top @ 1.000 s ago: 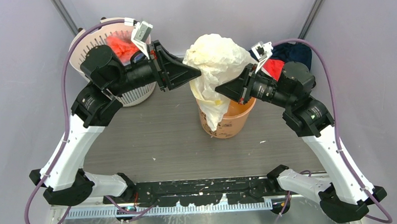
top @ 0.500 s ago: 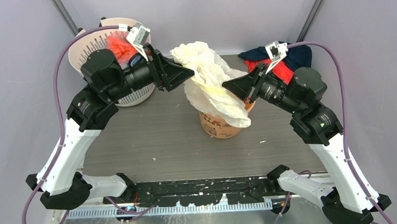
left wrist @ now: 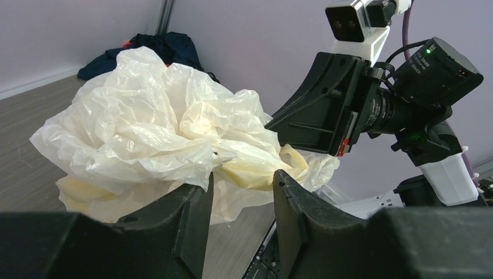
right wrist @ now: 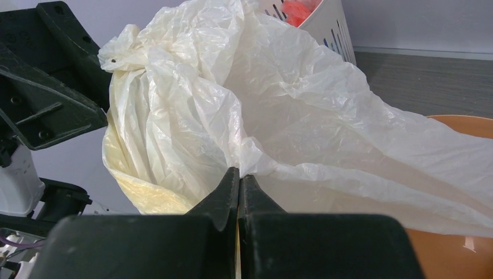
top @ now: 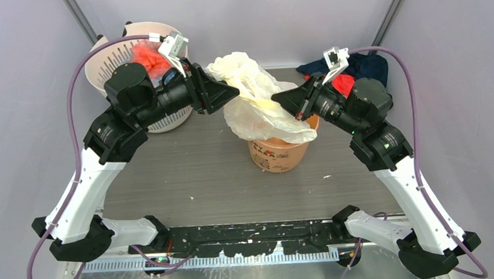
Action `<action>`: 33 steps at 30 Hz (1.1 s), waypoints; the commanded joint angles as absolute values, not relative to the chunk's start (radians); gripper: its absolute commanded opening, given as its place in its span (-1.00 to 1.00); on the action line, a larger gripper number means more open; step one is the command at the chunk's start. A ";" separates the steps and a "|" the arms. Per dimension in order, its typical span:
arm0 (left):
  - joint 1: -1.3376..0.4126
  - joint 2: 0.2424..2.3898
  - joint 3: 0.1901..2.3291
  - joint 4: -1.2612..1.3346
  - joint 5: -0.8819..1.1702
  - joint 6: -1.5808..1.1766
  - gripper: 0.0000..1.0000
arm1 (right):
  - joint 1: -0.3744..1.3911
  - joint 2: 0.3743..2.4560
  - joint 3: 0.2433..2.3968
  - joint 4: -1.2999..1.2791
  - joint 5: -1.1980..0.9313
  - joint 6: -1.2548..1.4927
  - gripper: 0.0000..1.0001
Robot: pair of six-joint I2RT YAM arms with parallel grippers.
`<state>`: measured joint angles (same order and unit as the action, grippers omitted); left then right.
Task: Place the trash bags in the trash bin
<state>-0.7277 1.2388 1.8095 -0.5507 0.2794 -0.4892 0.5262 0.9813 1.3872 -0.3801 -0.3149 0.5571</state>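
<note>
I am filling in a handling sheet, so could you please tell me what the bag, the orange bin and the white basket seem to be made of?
The bag looks like thin plastic film, translucent pale yellow: it crinkles finely and light passes through. The bin seems smooth moulded plastic with a soft sheen. The basket is probably rigid white plastic, judging by its even slots.

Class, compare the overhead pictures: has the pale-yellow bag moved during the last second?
Yes. The trash bag shifted: its tail, earlier hanging down the front of the trash bin, now lies across the bin's mouth.
</note>
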 commanded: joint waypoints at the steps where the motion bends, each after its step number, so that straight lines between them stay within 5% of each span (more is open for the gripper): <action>1: -0.723 1.240 1.815 -0.541 0.278 -0.496 -0.21 | 0.523 0.986 1.398 -0.294 -0.315 0.573 -0.98; 8: -0.723 1.276 1.832 -0.566 0.274 -0.510 -0.99 | 0.523 0.982 1.377 -0.287 -0.322 0.577 -0.98; 19: -0.708 1.258 1.901 -0.660 0.189 -0.431 -1.00 | 0.523 0.923 1.416 -0.411 -0.323 0.543 -0.98; 33: -0.670 1.202 2.005 -0.685 0.364 -0.413 -1.00 | 0.523 0.794 1.520 -0.611 -0.199 0.444 -0.98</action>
